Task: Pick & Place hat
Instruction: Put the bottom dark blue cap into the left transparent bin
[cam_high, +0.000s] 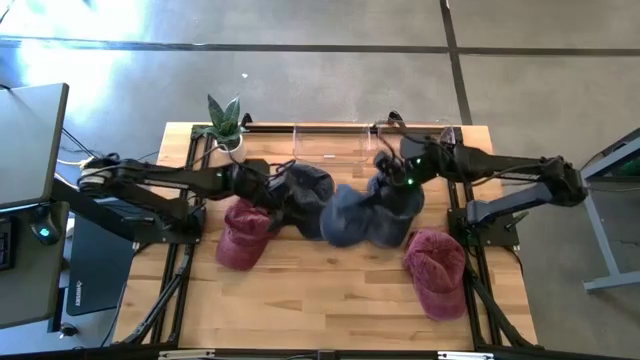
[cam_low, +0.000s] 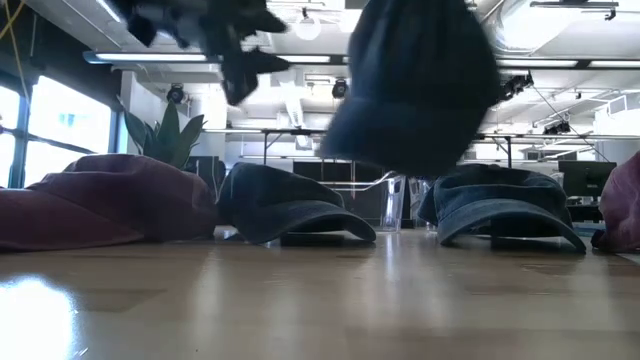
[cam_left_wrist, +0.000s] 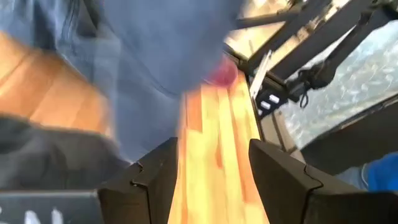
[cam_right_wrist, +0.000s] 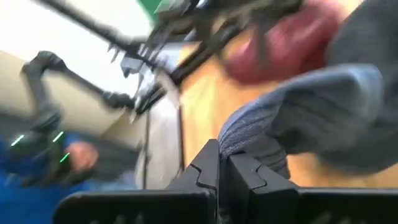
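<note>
The right gripper (cam_right_wrist: 219, 163) has its fingers pinched together on the fabric of a blue hat (cam_high: 352, 215), which hangs lifted near the middle of the table (cam_high: 330, 300). The left gripper (cam_left_wrist: 211, 168) stands parted and empty beside a dark hat (cam_high: 305, 185) at about nine o'clock from the lifted one. A maroon hat (cam_high: 240, 235) lies toward eight o'clock, and a second maroon hat (cam_high: 437, 265) at four o'clock reaches close to the table's right edge. The near half of the table, toward six o'clock, is bare wood. A clear bin (cam_high: 335, 140) and a potted plant (cam_high: 225, 120) line the far edge at twelve and eleven o'clock. The low view shows the blue hat (cam_low: 415, 85) hanging clear of the wood, above two dark hats resting flat.
</note>
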